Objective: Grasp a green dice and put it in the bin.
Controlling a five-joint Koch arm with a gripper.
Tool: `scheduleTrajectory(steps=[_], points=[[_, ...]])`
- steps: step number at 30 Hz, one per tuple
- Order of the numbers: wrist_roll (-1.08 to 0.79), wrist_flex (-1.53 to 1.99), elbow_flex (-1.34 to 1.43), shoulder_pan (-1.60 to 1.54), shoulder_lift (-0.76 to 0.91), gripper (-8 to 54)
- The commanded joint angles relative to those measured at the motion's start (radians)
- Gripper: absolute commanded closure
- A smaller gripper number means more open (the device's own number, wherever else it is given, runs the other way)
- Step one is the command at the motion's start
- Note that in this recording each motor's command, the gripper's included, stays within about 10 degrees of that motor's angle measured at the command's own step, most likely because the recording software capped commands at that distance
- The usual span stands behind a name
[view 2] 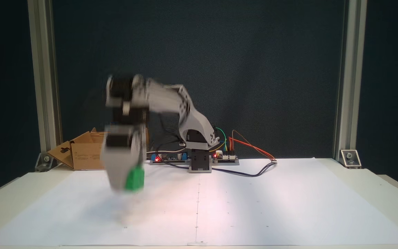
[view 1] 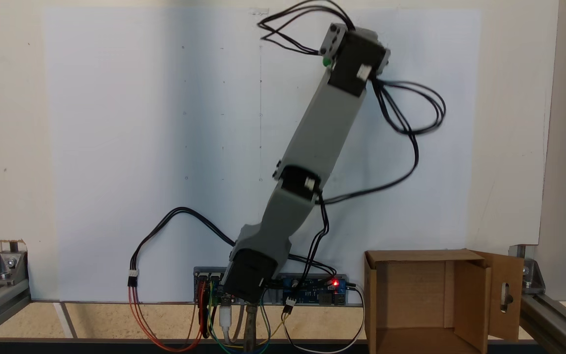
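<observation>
The green dice (view 2: 134,178) hangs clear of the white paper, held at the tip of my gripper (view 2: 130,184), which is motion-blurred and points down at a slight tilt at the left of the sheet. In a fixed view from above, only a small green corner of the dice (view 1: 327,62) peeks out beside the wrist motor, and the jaws are hidden under the arm. The bin (view 1: 420,255), a brown cardboard box with open flaps, lies at the lower right there. In the other fixed view the bin (view 2: 85,155) stands behind the gripper at the back left.
The arm's base and controller boards (view 1: 312,290) sit beside the bin, with loose cables looping around them. Aluminium frame posts (view 2: 43,86) stand at the table's corners. The white paper sheet (view 2: 254,200) covers the table.
</observation>
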Motion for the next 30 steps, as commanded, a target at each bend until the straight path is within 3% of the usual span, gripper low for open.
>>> scheduleTrajectory(steps=[1, 8, 15, 23, 30], points=[[0.041, 0.118, -0.052, 0.006, 0.165, 34.1], [0.038, 0.210, -0.049, 0.184, 0.500, 34.1], [-0.017, 0.138, 0.301, 0.635, 0.801, 34.1], [-0.198, 0.126, 0.347, 1.216, 0.795, 34.1], [-0.287, 0.032, 0.451, 1.431, 0.540, 34.0]])
